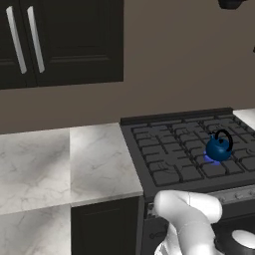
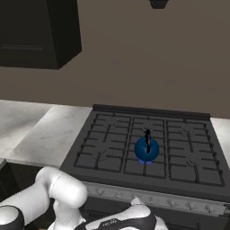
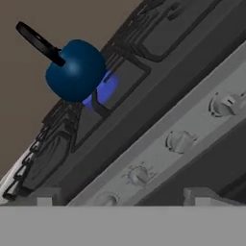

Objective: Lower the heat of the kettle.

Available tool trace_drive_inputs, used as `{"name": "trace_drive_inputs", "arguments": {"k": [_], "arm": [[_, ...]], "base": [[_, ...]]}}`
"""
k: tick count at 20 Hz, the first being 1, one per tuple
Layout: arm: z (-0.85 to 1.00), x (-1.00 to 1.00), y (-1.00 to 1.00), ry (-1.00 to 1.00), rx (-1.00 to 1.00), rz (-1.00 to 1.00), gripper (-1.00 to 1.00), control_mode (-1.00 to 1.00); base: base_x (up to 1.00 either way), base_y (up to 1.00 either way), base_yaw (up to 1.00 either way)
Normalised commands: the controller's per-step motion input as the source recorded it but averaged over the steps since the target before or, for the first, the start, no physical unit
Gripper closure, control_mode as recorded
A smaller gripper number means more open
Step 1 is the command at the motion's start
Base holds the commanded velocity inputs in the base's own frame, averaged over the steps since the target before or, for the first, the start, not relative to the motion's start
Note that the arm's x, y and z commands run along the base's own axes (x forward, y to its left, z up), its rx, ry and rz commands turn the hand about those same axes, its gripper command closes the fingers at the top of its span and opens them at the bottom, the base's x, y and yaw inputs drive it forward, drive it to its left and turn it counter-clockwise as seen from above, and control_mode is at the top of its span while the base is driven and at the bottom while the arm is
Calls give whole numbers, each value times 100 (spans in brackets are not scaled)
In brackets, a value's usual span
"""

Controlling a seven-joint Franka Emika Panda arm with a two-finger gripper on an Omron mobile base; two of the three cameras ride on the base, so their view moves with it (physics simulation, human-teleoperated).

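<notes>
The small glossy blue kettle (image 1: 218, 148) (image 2: 146, 149) (image 3: 76, 70), with its thin black loop handle, stands on a front grate of the black stove (image 2: 112, 139), and a blue flame (image 3: 104, 90) glows under it. In the hand view, which is rolled sideways, the grey control panel carries a row of knobs (image 3: 180, 141). My gripper (image 3: 122, 199) is open, its two tips far apart at the bottom, nothing between them. It hovers in front of the panel, apart from the knobs and below the stove top.
White marble counter (image 1: 60, 164) runs left of the stove, with dark cabinets (image 1: 60, 40) above. The brown back wall stands behind the grates. My white arm (image 2: 58, 193) is folded low in front of the stove's front panel (image 2: 179, 204).
</notes>
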Motion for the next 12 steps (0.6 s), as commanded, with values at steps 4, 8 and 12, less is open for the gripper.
{"name": "trace_drive_inputs", "arguments": {"k": [4,8,12], "arm": [[-8,0,0,-23,-41,2,-100,-100],[-1,0,24,-19,-48,-1,-100,-100],[0,6,25,-7,-51,-4,-100,-100]], "base": [[0,0,0],[0,0,0],[0,0,0]]}}
